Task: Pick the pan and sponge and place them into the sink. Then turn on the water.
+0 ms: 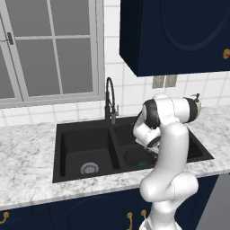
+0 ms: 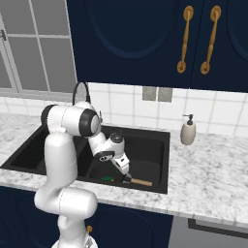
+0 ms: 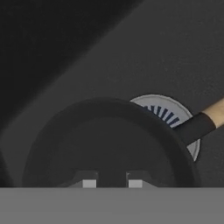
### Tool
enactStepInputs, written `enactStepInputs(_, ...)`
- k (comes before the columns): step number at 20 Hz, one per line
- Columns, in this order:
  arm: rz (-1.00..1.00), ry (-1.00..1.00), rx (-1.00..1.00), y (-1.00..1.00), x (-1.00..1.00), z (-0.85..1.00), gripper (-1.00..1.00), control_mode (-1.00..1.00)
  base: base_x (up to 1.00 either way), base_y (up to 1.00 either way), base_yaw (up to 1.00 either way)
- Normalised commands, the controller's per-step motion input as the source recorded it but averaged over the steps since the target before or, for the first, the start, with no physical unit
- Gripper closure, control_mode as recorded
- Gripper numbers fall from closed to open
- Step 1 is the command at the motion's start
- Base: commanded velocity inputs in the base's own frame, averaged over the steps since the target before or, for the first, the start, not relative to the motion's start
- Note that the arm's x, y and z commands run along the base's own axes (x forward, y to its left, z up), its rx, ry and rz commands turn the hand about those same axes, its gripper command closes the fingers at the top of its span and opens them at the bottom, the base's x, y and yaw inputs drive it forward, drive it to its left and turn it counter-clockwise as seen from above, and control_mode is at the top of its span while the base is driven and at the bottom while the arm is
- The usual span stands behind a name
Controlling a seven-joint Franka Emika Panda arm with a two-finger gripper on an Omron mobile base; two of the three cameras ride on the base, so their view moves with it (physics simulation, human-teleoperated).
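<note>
Pan (image 3: 109,148) seen sitting in right basin of sink (image 1: 63,134), over drain (image 3: 168,111), tan handle (image 3: 215,111) pointed toward 2 o'clock in hand view. Sponge (image 1: 143,163) spotted as green bit in pan. Gripper (image 3: 111,183) low over pan, fingers (image 3: 89,183) open, whether pan rim is pinched can't be told. Pan judged stiff, heavyish, best grabbed at handle. Basin walls close, little room for swinging.

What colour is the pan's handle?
Light tan with a black base, the pan's handle shows best in the hand view.
</note>
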Motion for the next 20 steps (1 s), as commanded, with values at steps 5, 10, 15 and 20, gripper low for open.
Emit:
enactStepInputs(5, 0.00, 0.00, 0.00, 0.00, 0.00, 0.02, -1.00, -1.00, 0.00, 0.00, 0.00)
enactStepInputs(10, 0.05, -0.03, -0.01, 0.00, 0.00, 0.53, -1.00, -1.00, 0.00, 0.00, 0.00)
enactStepInputs(15, 0.20, -0.15, -0.10, 0.00, 0.00, 0.86, -1.00, -1.00, 0.00, 0.00, 0.00)
enactStepInputs(20, 0.27, -0.19, -0.15, 0.00, 0.00, 0.85, -1.00, -1.00, 0.00, 0.00, 0.00)
